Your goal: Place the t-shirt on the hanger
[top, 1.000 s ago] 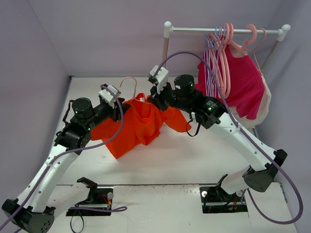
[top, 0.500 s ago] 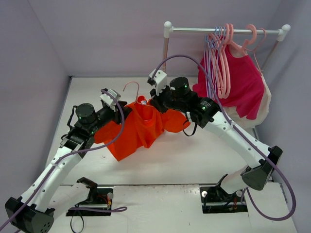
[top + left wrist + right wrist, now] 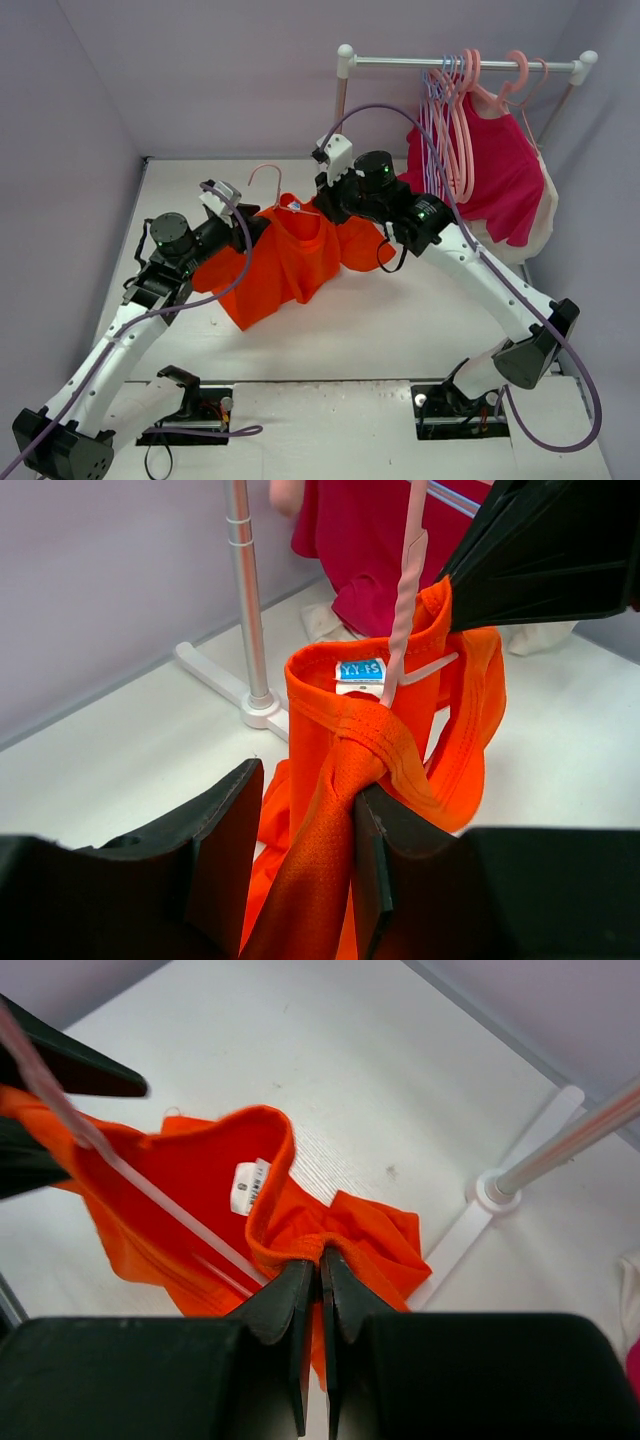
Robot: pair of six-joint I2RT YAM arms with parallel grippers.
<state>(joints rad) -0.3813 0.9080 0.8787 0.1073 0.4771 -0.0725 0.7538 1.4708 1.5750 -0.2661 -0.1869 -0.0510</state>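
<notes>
The orange t-shirt hangs between my two grippers above the table. The pale pink hanger's hook sticks up out of its neck. In the left wrist view the hanger's stem passes through the collar by the label, and the t-shirt stretches toward me. My left gripper has its jaws apart; twisted collar cloth runs between them and is held by both fingers. My right gripper is shut on the collar's other side. The right wrist view shows the t-shirt with the hanger's arm inside it.
A clothes rack stands at the back right with several pink and lavender hangers and a magenta shirt. Its left pole and foot stand just behind the t-shirt and also show in the right wrist view. Walls close the left and back.
The left arm's elbow has barely moved while its gripper stayed at the collar. The right gripper shifted slightly left, then back right. The shirt stays hanging between them.
</notes>
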